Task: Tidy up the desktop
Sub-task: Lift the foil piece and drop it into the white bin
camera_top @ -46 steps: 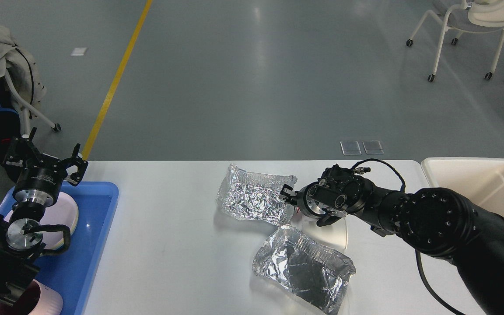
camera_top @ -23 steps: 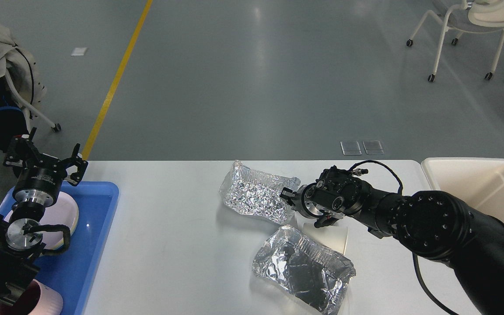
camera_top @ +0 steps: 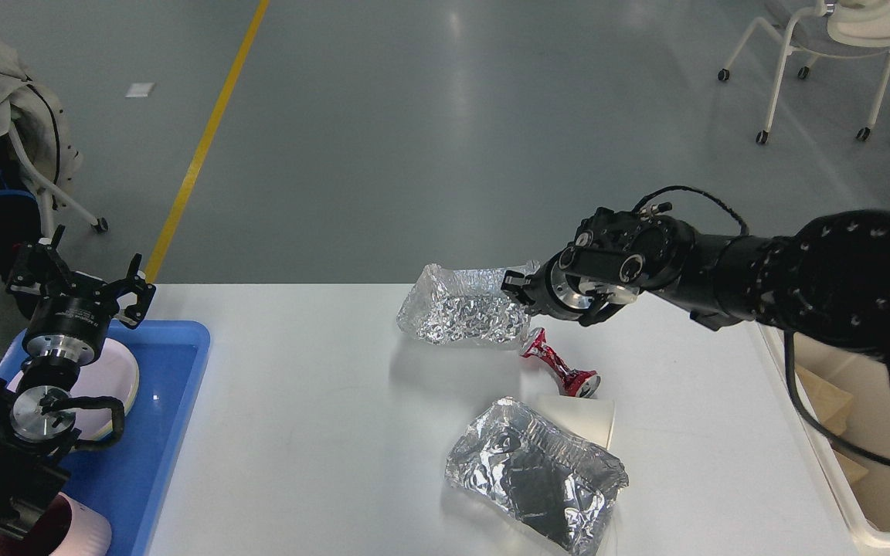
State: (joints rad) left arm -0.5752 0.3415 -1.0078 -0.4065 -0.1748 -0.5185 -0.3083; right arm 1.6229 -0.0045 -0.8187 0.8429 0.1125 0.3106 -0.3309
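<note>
The white desktop (camera_top: 314,432) fills the lower view. My right gripper (camera_top: 518,289) is shut on the right rim of a crumpled foil tray (camera_top: 464,313) and holds it lifted above the desktop near the far edge. A crushed red can (camera_top: 558,364) lies on the desktop below it. A second foil tray (camera_top: 538,475) lies nearer me, partly over a flat white object. My left gripper (camera_top: 78,278) is open and empty above the blue tray (camera_top: 155,455) at the left.
The blue tray holds a white plate (camera_top: 109,378) and a pink cup (camera_top: 74,533). A cream-white bin (camera_top: 847,455) with brown scraps stands at the right edge. Chairs stand on the grey floor beyond the desktop.
My right gripper has risen and moved back with the foil tray, lifting it off the desktop. This uncovered the crushed red can. The left arm has not moved.
</note>
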